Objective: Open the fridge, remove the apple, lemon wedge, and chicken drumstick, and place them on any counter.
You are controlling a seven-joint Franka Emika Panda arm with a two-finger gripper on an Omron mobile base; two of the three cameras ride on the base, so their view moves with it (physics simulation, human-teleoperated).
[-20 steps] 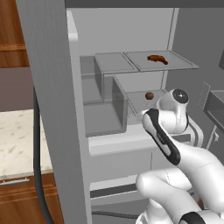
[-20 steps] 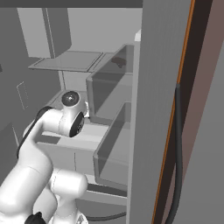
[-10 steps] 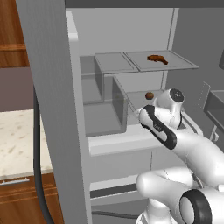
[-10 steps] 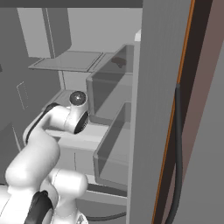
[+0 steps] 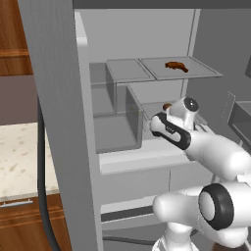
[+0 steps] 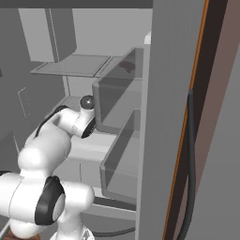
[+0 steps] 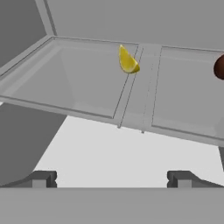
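Observation:
The fridge (image 5: 147,29) stands open, its grey door (image 5: 54,122) swung out to the left. On the upper glass shelf lies the chicken drumstick (image 5: 176,66), also dimly visible through a door bin (image 6: 126,67). My arm reaches into the middle shelf, where the dark apple (image 5: 166,106) peeks out beside my wrist. In the hand view, the yellow lemon wedge (image 7: 128,61) sits far back on that shelf, and the apple (image 7: 220,68) is cut by the right edge. My gripper (image 7: 111,179) is open, holds nothing and is well short of both.
Clear door bins (image 6: 117,154) jut out on the right-hand door (image 6: 173,117), close to my arm. Clear bins also jut out on the left-hand door, to the left of my arm. The speckled counter (image 5: 17,152) lies left of the fridge door.
My arm has pushed deeper into the fridge, and the wrist has shifted slightly left toward the apple. The food has not moved.

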